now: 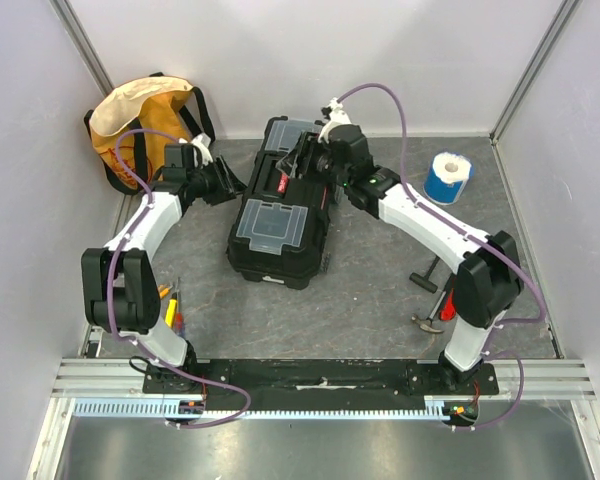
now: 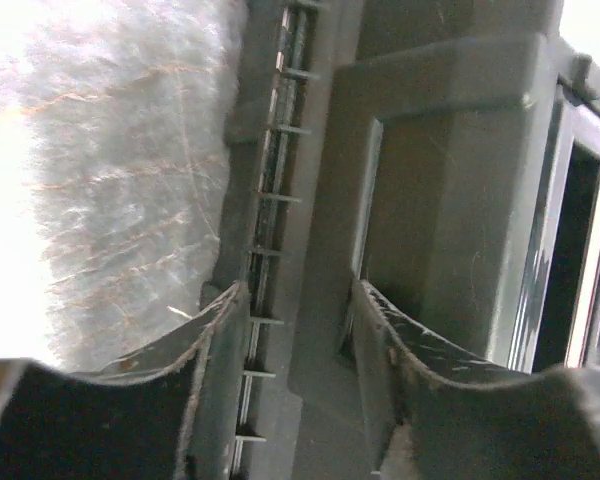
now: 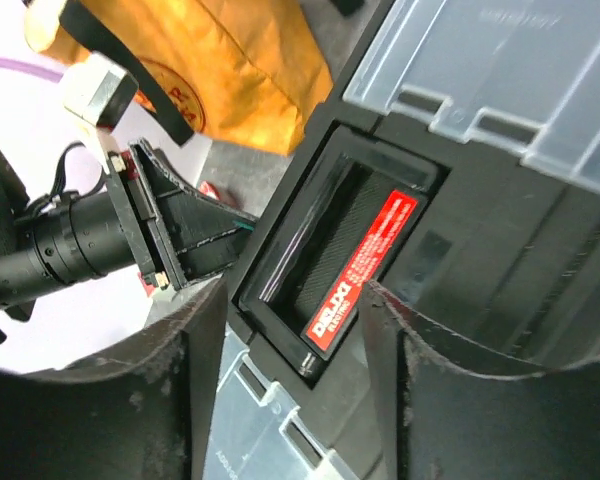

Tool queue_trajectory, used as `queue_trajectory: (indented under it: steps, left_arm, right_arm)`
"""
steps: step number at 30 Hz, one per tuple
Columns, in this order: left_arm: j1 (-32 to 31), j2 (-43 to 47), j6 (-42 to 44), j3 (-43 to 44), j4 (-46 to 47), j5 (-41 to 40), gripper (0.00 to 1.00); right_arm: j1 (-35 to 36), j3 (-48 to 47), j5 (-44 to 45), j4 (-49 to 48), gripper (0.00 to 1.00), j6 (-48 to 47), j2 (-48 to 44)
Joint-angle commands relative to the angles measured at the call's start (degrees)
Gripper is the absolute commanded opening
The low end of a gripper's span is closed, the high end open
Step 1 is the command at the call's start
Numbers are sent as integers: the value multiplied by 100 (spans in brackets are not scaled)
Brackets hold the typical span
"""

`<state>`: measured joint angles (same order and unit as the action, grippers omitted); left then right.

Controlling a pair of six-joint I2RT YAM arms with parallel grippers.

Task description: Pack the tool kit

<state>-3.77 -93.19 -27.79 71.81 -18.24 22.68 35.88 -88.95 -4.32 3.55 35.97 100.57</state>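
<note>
**Operator:** Where do things stand, left to right?

**Describer:** At your far left is a yellow-orange fabric bag with black straps (image 1: 145, 120). Nearer you, loose screwdrivers (image 1: 172, 308) lie on the grey table (image 1: 370, 270). Your left gripper (image 1: 220, 182), fingers apart and holding nothing, sits just beside the left wall of the large black plastic toolbox (image 1: 280, 225), mid-table, main lid down. Your right gripper (image 3: 295, 295) hovers open-fingered over its red-labelled handle recess.

**Operator:** And progress?

**Describer:** Early, I judge: the hammers (image 1: 427, 300) on your right also lie unpacked.
</note>
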Motion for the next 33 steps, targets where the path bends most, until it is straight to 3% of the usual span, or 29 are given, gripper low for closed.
queue_trajectory:
  steps: [1,4,10,19,23,33]
  left_arm:
    - [-159,-111,63,-97,655,2063,47]
    - [-290,-112,204,-123,655,2381,42]
    - [-563,-260,108,-106,787,2391,41]
    - [-563,-639,-341,281,1059,2127,42]
    - [-572,-788,-472,377,1164,2092,42]
    - [-774,-1491,-394,1246,1104,2294,43]
  right_arm:
    - [173,-693,123,619,59,191,243]
    - [297,-1193,396,1250,55,192,445]
    - [411,-1801,844,2166,55,174,735]
    - [411,-1810,1311,2808,73,-116,858]
    - [420,-1801,1066,2835,74,-239,955]
    - [332,-2136,-665,2836,76,-345,1500]
